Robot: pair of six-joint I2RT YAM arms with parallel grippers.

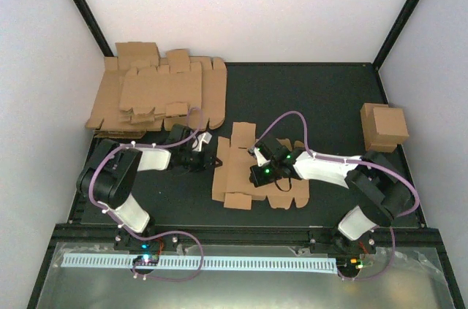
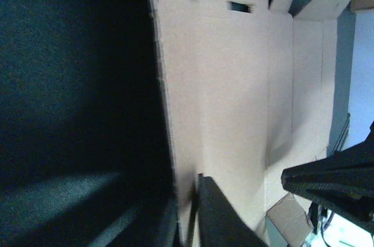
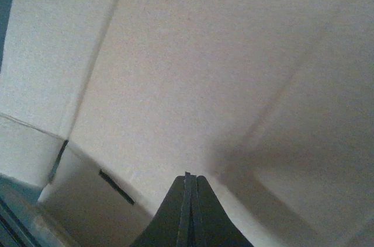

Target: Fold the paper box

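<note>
paper box [image 1: 235, 177] lies as a flat brown cardboard cut-out in the middle of the dark table [image 1: 322, 97], its flaps spread out to the sides, between the two grippers. the left arm [image 1: 110, 177] rises from its base at the near edge, bends at the elbow and runs its forearm to the right, so that the left gripper [image 1: 207, 157] sits at the left edge of the cardboard. in the left wrist view one dark finger [image 2: 216, 221] shows over that edge, but it cannot be told whether the fingers are closed on the cardboard or only beside it. the right arm [image 1: 380, 192] folds back at its elbow and stretches its white forearm to the left, with the wrist tipped down over the cut-out. the right gripper [image 1: 262, 172] has its fingers pressed together, holding nothing, and its tip [image 3: 188, 178] points down at the cardboard surface, near a crease. a pile of flat cardboard blanks [image 1: 157, 93] lies in the far left corner, well apart from the paper box. a folded box [image 1: 384, 126] stands at the right edge of the table.
</note>
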